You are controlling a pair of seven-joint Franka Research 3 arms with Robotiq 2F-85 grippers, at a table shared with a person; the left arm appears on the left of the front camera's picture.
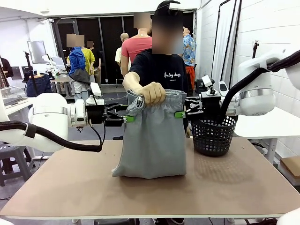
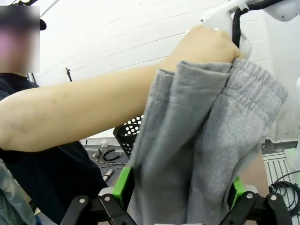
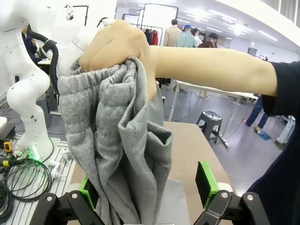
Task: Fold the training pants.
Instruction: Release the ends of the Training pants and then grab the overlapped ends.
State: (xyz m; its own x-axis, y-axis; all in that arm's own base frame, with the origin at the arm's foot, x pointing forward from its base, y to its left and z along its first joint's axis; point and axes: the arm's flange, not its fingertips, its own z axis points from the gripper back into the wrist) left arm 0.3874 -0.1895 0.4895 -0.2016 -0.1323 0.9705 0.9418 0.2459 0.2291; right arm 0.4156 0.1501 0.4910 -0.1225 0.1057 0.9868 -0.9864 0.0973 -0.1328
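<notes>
Front view: hand (image 1: 152,92) atop training pants (image 1: 152,140)

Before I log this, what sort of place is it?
Likely a robotics lab or workshop hall: a white robot arm at a table, loose cables, and a clothes rack farther back.

Soft matt cloth training pants (image 1: 154,140), plastic basket (image 1: 213,138)

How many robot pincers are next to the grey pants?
2. The left pincer sits at the left edge of the grey pants, and the right pincer at their right edge. Both are near the top, open, with fabric between their fingers.
</notes>
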